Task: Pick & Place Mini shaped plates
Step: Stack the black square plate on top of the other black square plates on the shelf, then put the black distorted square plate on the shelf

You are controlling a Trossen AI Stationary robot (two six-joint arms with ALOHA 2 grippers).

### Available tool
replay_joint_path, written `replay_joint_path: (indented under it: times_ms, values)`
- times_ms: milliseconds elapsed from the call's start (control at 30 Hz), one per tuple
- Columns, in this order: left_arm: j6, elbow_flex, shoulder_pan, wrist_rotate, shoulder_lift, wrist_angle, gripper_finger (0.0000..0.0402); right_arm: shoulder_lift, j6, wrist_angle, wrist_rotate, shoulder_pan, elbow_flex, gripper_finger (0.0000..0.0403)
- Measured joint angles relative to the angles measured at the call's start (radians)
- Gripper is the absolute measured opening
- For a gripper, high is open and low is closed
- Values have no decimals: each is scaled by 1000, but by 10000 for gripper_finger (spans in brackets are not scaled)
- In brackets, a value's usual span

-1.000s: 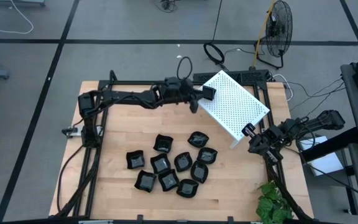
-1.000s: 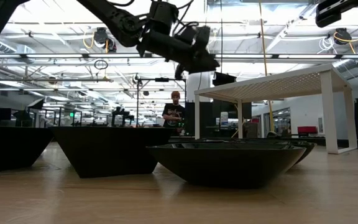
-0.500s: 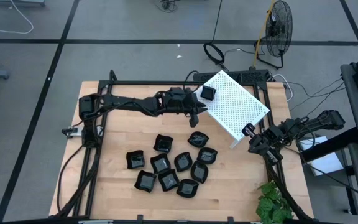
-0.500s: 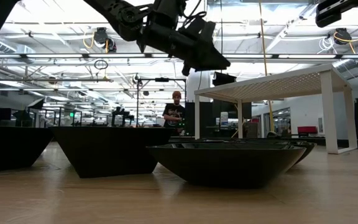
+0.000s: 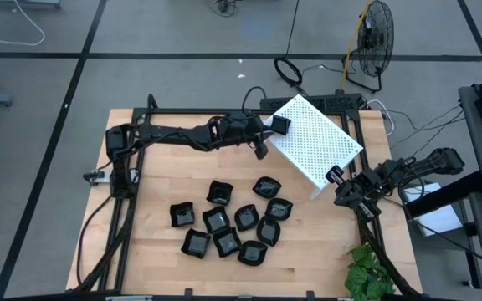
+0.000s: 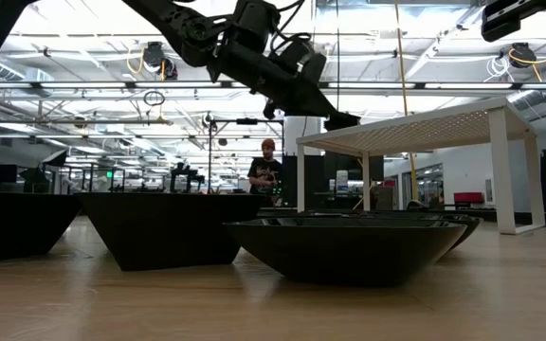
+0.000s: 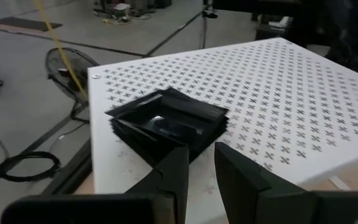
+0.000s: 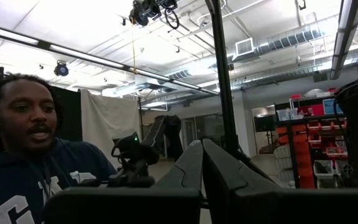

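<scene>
The left arm reached across the table (image 5: 149,251) toward the left corner of the white rack (image 5: 320,146). Its left gripper (image 7: 199,155) hung just beside that corner. The two fingers were a little apart, with nothing between them, so the gripper held no plate. It pointed straight at a small stack of black plates (image 7: 166,121) sitting on top of the rack, near the corner edge. The stack was close to the fingers but not touching them. I think the plates sat at the corner because that is the part of the rack the left arm can reach most easily.

The other mini plates (image 5: 233,221) lay in a loose bunch on the table, near the rack's long front side. They were close together, some touching. They look like the ones waiting to be moved, so most of the job seems not yet done.

On the far right of the rack, by its right end, the right gripper (image 5: 335,176) waited. Its fingers were pressed together and empty. It was kept out of the way.
</scene>
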State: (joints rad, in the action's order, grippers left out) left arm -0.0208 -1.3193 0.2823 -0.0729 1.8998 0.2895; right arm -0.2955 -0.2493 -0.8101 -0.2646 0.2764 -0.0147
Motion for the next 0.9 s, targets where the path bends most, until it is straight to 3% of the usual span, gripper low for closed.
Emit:
replay_joint_path:
  times_ms: [433,900]
  values:
    - [18,0,0,-165,0,-1,81,0,0,0,0,0,0,0]
    - [40,-1,-37,-149,-60,-75,81,0,0,0,0,0,0,0]
